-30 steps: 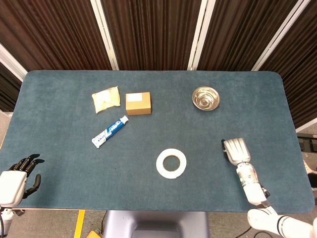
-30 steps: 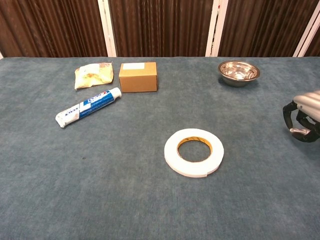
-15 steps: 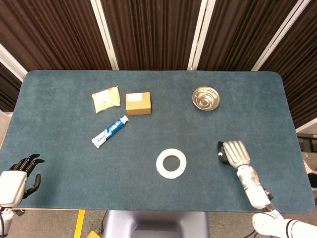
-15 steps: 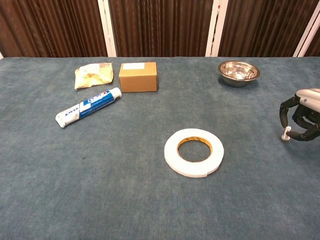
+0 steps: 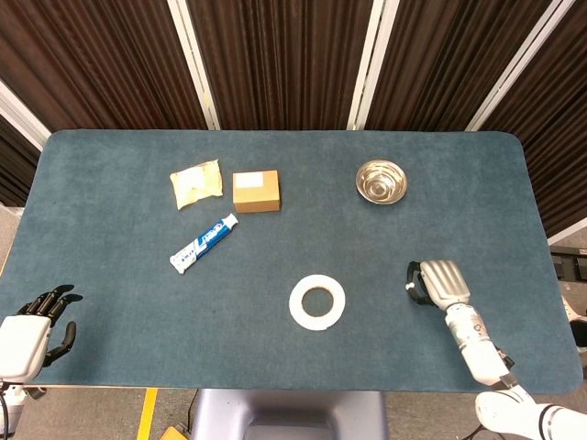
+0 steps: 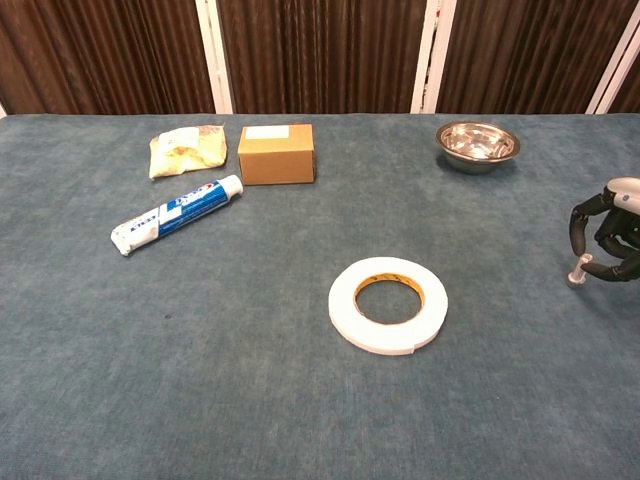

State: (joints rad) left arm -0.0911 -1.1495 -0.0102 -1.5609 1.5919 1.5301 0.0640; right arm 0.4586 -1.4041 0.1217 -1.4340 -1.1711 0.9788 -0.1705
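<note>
- Since the frame half a second earlier, my right hand [image 5: 438,282] had slid slightly toward the table's right edge and nearer me; nothing else had shifted.
- It hovered over the felt-like blue table [image 5: 110,220], dark fingers [image 6: 590,222] curled under the silver back, gripping a small silver bolt-like part.
- Nearest it lay the flat white ring of tape [image 5: 317,302], well apart on the cloth near the front middle.
- Beyond it sat a round, shiny steel bowl [image 5: 381,180].
- My left hand [image 5: 32,327] rested at the near left corner, fingers spread, empty.
- At far left lay a toothpaste tube [image 5: 204,243], a cardboard box [image 5: 256,191] and a crinkled yellow packet [image 5: 196,183].
</note>
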